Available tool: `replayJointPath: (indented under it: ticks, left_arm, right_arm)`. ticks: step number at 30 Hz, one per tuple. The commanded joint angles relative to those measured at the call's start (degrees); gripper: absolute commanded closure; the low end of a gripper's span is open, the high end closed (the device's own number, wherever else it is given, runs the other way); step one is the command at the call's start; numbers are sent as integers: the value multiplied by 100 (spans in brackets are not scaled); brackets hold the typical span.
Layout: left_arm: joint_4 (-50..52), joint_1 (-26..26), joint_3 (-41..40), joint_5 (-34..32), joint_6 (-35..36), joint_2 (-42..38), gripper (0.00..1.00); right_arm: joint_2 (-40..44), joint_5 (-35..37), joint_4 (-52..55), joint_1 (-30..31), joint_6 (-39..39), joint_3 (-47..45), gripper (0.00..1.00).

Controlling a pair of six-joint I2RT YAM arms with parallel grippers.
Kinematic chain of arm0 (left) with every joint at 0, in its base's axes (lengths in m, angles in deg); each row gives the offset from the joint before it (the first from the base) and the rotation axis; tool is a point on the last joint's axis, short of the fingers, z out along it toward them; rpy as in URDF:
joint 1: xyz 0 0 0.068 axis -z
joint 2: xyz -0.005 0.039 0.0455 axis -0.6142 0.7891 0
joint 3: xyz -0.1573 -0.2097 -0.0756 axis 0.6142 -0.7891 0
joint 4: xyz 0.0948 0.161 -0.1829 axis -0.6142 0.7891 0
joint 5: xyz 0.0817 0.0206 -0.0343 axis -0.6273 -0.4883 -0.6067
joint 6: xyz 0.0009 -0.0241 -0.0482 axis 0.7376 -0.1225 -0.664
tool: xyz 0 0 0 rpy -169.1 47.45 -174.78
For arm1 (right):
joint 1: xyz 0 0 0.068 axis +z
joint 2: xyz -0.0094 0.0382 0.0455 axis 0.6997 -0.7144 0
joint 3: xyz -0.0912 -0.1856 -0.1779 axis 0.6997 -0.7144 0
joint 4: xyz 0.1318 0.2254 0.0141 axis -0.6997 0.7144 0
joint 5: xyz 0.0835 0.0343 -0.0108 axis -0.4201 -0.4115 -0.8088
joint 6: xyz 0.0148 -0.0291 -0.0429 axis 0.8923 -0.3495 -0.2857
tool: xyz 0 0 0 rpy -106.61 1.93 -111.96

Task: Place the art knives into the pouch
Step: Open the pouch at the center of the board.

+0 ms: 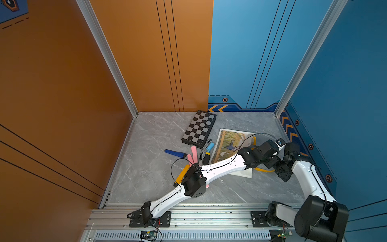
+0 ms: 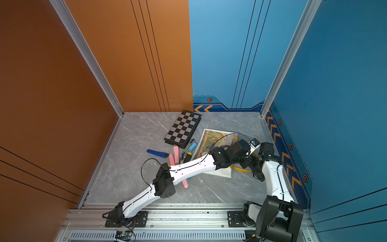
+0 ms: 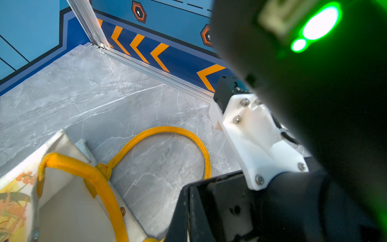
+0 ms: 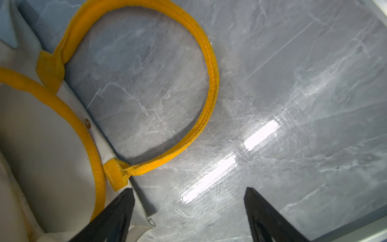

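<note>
Right fingers (image 4: 117,215): spread, empty, beside pouch (image 1: 227,142) mouth.
Left fingers: pressed together at that mouth; grip hidden.
Art knife: seemingly among tools (image 1: 204,155) on desk (image 1: 146,178).
Progress: early; knife pickup, insertion left.

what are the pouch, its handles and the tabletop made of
The pouch looks like cream woven cloth with a matte finish: it folds softly and has sewn hems. The handles look like yellow woven webbing, with a ribbed weave and visible stitch lines. The tabletop is a grey, marble-look slab, polished enough to throw sharp white glare streaks. Whether it is real stone or laminate cannot be told.
</note>
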Motion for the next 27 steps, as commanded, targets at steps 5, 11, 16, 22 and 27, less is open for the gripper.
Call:
replayJointPath:
  ticks: [5,11,16,22,27]
  left_arm:
    - [2186,-1040,-712,-1589,84,140,100]
    - [2186,-1201,-1093,-2334,52,-220,36]
    - [2175,-1599,-1456,-2331,-318,-503,1]
    - [2188,-1729,-1499,-2138,-377,-376,2]
    - [2189,-1769,-1477,-1983,-519,-86,2]
  right_arm:
    - [637,646,317,-645,301,153,6]
    - [534,788,357,-796,231,135,3]
    - [271,755,352,-934,234,82,1]
    - [190,692,327,-1049,255,48,0]
    - [255,552,335,-1211,358,52,0]
